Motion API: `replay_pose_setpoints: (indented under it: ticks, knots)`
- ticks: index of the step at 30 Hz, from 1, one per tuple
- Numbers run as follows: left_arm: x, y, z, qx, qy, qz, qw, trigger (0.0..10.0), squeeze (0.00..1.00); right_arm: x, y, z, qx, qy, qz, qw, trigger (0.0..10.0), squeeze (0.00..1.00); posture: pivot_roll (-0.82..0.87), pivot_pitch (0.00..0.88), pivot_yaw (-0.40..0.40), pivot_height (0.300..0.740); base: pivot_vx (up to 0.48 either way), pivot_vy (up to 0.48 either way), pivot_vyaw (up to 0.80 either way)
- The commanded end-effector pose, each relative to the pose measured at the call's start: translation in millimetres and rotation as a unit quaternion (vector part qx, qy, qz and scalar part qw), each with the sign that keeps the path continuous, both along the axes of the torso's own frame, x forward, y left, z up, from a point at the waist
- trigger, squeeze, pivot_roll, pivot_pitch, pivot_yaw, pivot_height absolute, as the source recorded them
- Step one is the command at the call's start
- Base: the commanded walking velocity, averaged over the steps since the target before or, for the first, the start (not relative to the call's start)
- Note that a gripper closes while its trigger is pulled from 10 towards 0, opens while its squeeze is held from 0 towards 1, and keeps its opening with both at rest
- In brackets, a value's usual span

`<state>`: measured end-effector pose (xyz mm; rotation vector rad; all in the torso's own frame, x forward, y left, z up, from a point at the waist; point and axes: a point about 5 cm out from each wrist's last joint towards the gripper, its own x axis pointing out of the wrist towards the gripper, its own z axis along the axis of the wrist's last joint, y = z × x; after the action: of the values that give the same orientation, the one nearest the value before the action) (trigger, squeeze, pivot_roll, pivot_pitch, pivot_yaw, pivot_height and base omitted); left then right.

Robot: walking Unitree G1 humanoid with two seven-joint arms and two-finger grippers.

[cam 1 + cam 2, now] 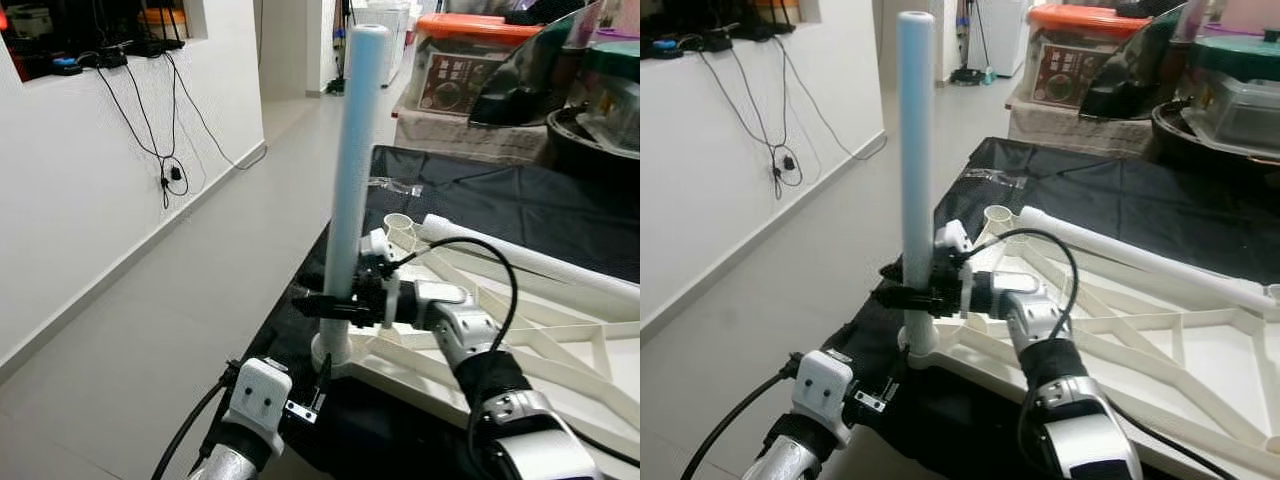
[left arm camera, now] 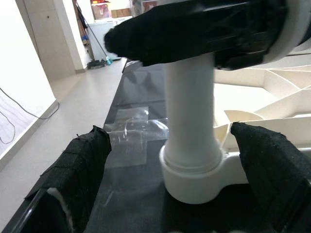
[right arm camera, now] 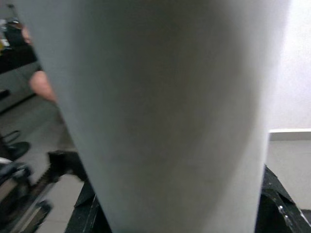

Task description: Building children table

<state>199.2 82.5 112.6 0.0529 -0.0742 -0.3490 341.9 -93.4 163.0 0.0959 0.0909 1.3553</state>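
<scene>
Pale blue leg (image 1: 355,150) upright in tabletop (image 1: 560,380) corner socket, right end effector (image 1: 335,305) clamping it, left end effector (image 2: 170,194) spread wide below.

You can see where the right gripper (image 1: 330,305) meets the table leg (image 1: 355,170): a finger crosses in front of the tube. The tabletop frame (image 1: 560,350) runs off the picture's edge. The right wrist view is blurred.

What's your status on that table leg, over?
Right gripper clamped on upright leg, seated in tabletop corner socket. Left gripper open, flanking socket. Nothing blocking.
</scene>
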Motion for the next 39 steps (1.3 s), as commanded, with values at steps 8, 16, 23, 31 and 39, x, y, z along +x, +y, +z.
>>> replay_pose_setpoints:
  ticks: [8, 16, 23, 31, 39]
  knots:
    - [-0.4, 1.4, -4, 0.002, 0.011, 0.002, 1.000, 10.0, 0.00, 27.9, -45.2, -21, -0.042, -0.001, -0.489, 0.871, 0.0, 0.00, 0.08, 0.000, -0.018, 0.740, 0.000, 0.000, 0.00]
    - [-0.4, 1.5, -4, 0.003, 0.012, 0.002, 1.000, 10.0, 0.00, 6.9, -74.7, -31, -0.072, 0.010, -0.693, 0.718, 0.0, 0.00, 0.08, 0.000, -0.018, 0.740, 0.000, 0.000, 0.00]
    - [-0.2, 1.4, -3, 0.003, 0.011, 0.002, 1.000, 10.0, 0.00, 1.0, -63.5, -32, -0.065, 0.042, -0.740, 0.669, 0.0, 0.00, 0.08, 0.000, -0.019, 0.740, 0.000, 0.000, 0.00]
    - [0.5, 1.0, -3, 0.002, 0.011, 0.003, 1.000, 10.0, 0.00, 12.7, -23.0, -10, 0.047, 0.005, -0.621, 0.783, 10.0, 1.00, 0.08, 0.000, -0.021, 0.740, 0.000, 0.000, 0.00]
    - [0.6, 0.9, -3, 0.001, 0.010, 0.003, 1.000, 10.0, 0.00, 16.4, -10.4, -2, 0.099, 0.029, -0.496, 0.862, 10.0, 0.00, 0.08, 0.000, -0.021, 0.740, 0.000, 0.000, 0.00]
